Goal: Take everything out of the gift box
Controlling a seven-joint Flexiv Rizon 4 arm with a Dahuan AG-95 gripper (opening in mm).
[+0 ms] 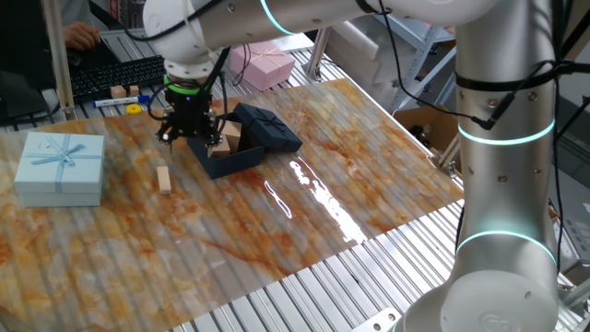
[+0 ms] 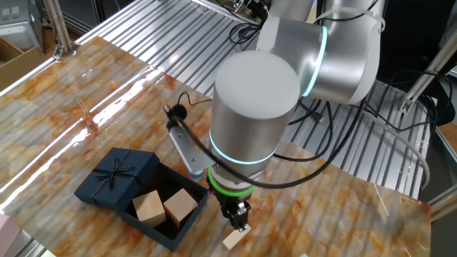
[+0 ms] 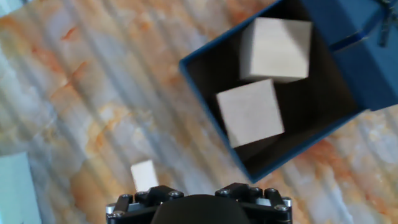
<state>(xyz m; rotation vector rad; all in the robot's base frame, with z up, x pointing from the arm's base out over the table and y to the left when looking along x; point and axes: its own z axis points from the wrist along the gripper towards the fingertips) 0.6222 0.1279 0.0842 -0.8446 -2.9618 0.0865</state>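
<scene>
The navy gift box (image 1: pixel 241 162) stands open on the marbled table, its bowed lid (image 1: pixel 268 129) leaning against its far side. Two pale wooden cubes lie inside it (image 2: pixel 150 208) (image 2: pixel 181 205); the hand view shows them as well (image 3: pixel 275 41) (image 3: pixel 250 112) within the box wall (image 3: pixel 202 93). A thin small wooden slab (image 1: pixel 164 178) lies on the table outside the box, also in the other views (image 2: pixel 235 240) (image 3: pixel 144 175). My gripper (image 1: pixel 191 138) hovers above the box's left edge, between the box and the slab, open and empty. Its fingertips are at the bottom of the hand view.
A light blue ribboned box (image 1: pixel 62 166) stands at the table's left. A pink box (image 1: pixel 263 65) is at the back. A keyboard (image 1: pixel 115 78), small blocks (image 1: pixel 118 92) and a yellow item (image 1: pixel 135 109) lie back left. A cardboard box (image 1: pixel 424 124) sits beyond the right edge.
</scene>
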